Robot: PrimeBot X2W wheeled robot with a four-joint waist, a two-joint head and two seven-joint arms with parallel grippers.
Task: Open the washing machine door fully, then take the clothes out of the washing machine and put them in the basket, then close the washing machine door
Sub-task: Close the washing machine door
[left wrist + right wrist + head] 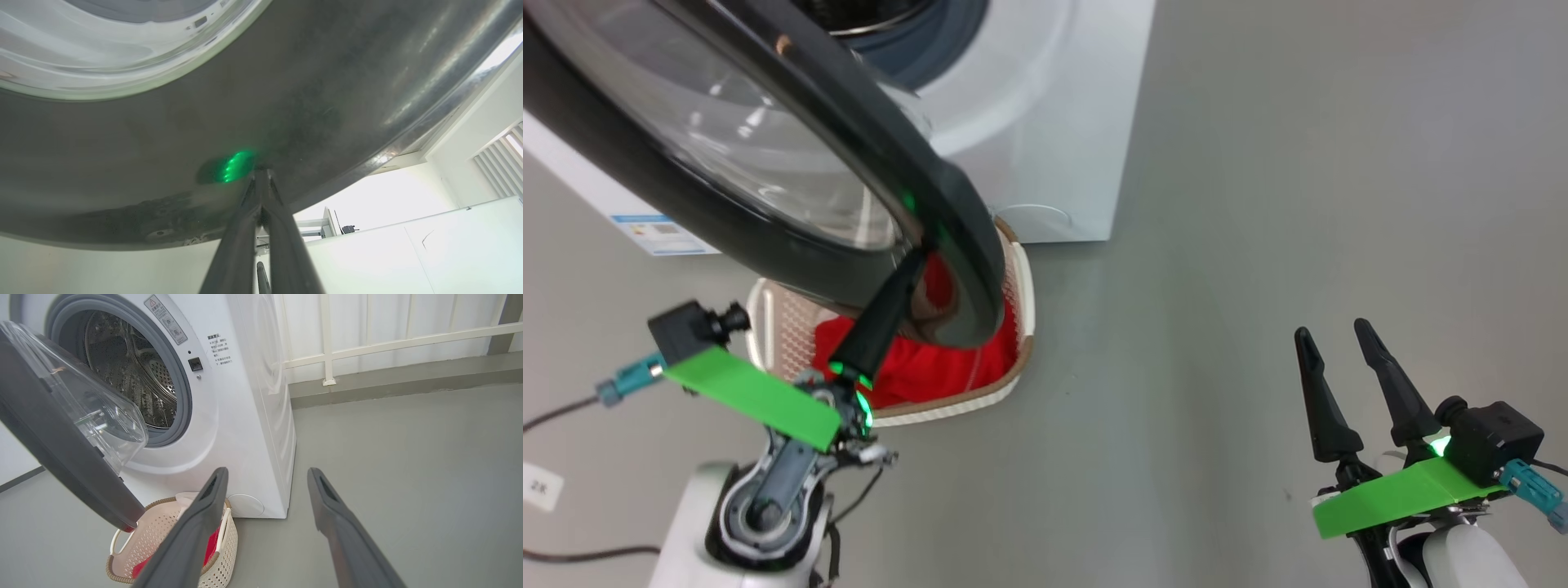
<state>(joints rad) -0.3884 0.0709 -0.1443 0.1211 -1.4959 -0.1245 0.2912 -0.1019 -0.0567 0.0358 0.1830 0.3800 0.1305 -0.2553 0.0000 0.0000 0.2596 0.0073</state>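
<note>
The washing machine door (pixel 768 163) stands partly open, its black rim hanging over the basket (pixel 1025 310). My left gripper (pixel 912 263) is shut, and its joined fingertips (pixel 261 175) press against the door's glossy outer rim (pixel 327 102). Red clothes (pixel 931 367) lie in the cream basket (pixel 163 535) on the floor before the white washing machine (pixel 1045 122). The steel drum (pixel 130 375) looks empty as far as it shows. My right gripper (pixel 1333 331) hangs open over bare floor to the right, holding nothing; the right wrist view has its spread fingers (pixel 204 514) in front of the basket.
Grey floor (pixel 1298 163) stretches to the right of the washer. A cable (pixel 556 412) and a small white tag (pixel 539 486) lie at the left. A white railing (pixel 388 343) runs behind the machine.
</note>
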